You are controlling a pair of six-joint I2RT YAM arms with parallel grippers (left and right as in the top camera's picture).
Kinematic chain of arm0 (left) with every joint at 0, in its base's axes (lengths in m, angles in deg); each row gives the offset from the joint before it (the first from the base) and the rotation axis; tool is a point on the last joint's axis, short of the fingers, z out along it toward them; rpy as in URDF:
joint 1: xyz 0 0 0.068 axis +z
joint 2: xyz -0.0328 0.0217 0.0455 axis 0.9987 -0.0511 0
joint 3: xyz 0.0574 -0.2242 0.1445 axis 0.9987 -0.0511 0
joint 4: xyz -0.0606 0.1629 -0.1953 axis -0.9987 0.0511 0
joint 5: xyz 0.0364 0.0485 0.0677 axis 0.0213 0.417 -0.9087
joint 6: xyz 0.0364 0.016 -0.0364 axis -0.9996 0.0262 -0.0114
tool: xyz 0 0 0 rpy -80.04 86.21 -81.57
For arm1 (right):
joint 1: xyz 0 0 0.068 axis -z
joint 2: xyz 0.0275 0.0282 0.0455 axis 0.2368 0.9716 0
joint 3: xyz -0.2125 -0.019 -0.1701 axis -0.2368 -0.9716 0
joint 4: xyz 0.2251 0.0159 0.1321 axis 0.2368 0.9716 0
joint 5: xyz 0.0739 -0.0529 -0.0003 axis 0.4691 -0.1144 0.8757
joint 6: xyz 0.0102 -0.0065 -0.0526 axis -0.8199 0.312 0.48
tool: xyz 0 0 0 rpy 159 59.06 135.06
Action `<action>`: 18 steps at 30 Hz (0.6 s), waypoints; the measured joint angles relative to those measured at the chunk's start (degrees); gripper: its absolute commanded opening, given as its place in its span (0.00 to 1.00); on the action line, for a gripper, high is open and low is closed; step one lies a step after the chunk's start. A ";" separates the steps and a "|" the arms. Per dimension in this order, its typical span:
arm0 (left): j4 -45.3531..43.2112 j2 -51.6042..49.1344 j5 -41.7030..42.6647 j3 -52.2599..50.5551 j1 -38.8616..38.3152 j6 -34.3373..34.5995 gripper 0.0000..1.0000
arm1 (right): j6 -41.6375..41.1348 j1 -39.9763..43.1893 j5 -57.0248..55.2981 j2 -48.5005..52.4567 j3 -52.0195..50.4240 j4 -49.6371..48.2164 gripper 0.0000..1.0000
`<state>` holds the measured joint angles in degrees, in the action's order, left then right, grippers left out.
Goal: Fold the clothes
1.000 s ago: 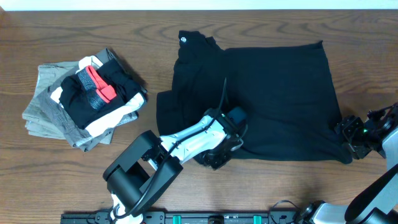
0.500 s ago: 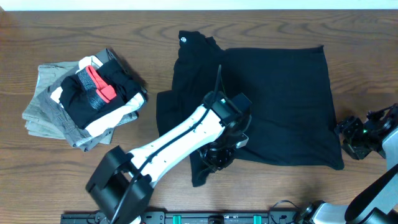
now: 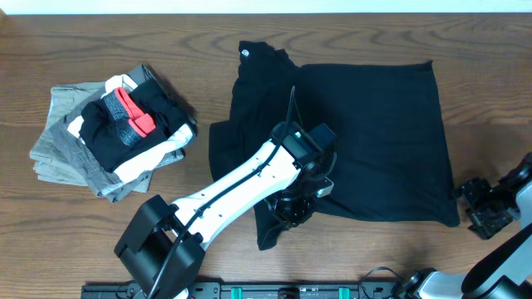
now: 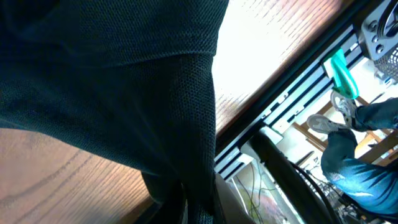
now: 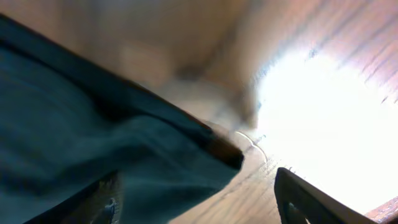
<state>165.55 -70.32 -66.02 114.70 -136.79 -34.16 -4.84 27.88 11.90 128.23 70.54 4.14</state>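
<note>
The clothes, a large black T-shirt with a small white logo near the collar, lie spread over the middle and right of the table. My left gripper is at the shirt's front edge, shut on a pinch of its fabric. In the left wrist view the black cloth hangs up out of the left gripper. My right gripper stands open just right of the shirt's front right corner, apart from it. The blurred right wrist view shows that corner ahead of the right gripper, one finger at lower right.
A stack of folded grey, white and black garments with a red patch sits at the left. The table's front rail runs along the near edge, and bare wood lies in front of the shirt.
My right gripper has moved away from the shirt's front right corner and drawn back to the right and nearer. The left arm rose and stretched out, still pinching the front edge.
</note>
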 measured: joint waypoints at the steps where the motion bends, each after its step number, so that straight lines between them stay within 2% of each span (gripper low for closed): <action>1: -0.13 0.00 0.04 0.00 0.00 0.00 0.11 | -0.13 0.00 -0.02 0.00 -1.38 -1.33 0.70; 2: -0.26 0.00 0.13 0.00 0.00 0.02 0.11 | -0.24 -0.02 0.09 0.00 -2.56 -2.69 0.69; 5: -0.31 0.00 0.15 0.00 0.00 0.00 0.11 | -0.57 -0.02 1.42 0.00 -6.34 -6.82 0.54; 8: -0.11 0.00 0.15 0.00 0.00 0.00 0.11 | -1.09 0.07 1.66 -0.66 -7.58 -8.87 0.22; 9: 0.04 0.00 0.15 0.00 0.00 0.02 0.11 | -1.33 0.17 1.40 -0.66 -7.69 -9.20 0.13; 10: 0.17 0.00 0.17 0.00 0.00 0.00 0.11 | -1.79 0.35 0.83 -0.66 -7.80 -9.60 0.08; 18: 1.70 0.00 0.17 0.00 0.00 0.00 0.11 | -3.54 3.19 -5.22 -0.39 -3.80 -8.98 0.06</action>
<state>167.25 -70.32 -65.84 114.70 -136.79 -34.16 -8.38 31.07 6.68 127.83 66.74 -4.85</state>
